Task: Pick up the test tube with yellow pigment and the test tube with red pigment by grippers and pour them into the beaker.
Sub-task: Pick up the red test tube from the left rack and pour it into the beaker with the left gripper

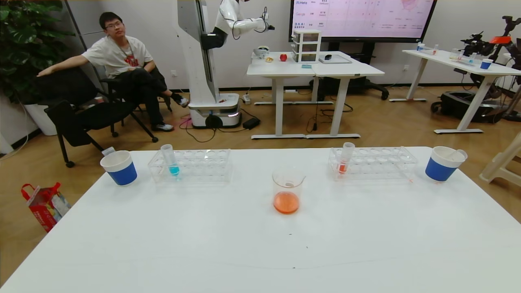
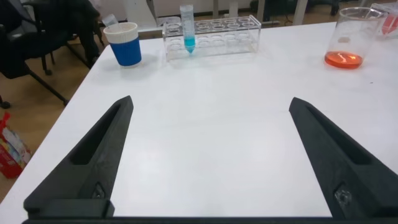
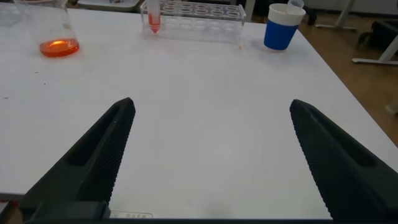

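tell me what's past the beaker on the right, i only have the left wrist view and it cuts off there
Observer: Past the beaker stands a second clear rack. It holds one tube of orange-red liquid at the end nearer the beaker.
Operator: any yellow tube over there
Observer: No yellow liquid shows anywhere. A blue paper cup near the table's right edge has something clear poking out of it.
Operator: and the right gripper
Observer: The right gripper hovers over bare table, open and empty like the left gripper.
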`<state>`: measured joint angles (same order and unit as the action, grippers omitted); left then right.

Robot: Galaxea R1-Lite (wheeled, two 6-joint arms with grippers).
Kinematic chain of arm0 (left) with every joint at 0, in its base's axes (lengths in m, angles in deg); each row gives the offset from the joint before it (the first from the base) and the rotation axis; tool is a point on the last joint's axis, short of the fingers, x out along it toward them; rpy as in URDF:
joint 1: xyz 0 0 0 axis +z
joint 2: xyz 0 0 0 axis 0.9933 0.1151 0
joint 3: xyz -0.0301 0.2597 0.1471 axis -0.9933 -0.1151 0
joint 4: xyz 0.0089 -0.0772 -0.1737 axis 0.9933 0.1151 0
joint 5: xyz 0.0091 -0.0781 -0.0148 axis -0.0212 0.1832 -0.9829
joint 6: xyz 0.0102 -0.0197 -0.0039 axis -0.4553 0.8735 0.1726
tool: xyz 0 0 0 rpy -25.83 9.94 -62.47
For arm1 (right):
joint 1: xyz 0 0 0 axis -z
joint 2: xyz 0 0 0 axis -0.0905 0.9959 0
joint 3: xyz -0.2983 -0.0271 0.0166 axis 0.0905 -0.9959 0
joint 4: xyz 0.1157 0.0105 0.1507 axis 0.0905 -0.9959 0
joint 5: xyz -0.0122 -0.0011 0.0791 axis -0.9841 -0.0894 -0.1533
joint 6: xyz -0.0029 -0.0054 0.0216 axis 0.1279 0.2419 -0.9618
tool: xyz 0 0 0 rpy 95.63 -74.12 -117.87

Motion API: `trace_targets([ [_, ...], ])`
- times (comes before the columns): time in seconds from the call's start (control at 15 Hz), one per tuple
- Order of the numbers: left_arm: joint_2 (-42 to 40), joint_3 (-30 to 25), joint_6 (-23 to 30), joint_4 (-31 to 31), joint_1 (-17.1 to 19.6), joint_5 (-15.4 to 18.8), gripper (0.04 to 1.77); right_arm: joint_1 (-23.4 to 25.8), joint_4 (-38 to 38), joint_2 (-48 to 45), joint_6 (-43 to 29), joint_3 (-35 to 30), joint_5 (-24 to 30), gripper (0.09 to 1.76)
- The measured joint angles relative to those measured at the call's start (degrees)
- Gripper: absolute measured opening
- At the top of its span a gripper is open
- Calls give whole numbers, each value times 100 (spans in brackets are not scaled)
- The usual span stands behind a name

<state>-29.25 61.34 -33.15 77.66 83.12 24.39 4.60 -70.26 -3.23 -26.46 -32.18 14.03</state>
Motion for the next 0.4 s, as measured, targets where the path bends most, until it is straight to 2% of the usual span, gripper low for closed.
trace_targets([
  [0.27, -20, -90, 132, -149, 0, -69, 175, 0, 0, 0, -2, 0, 0, 174],
  [0.4, -20, -129, 808, -204, 0, -329, 175, 0, 0, 0, 0, 0, -2, 174],
])
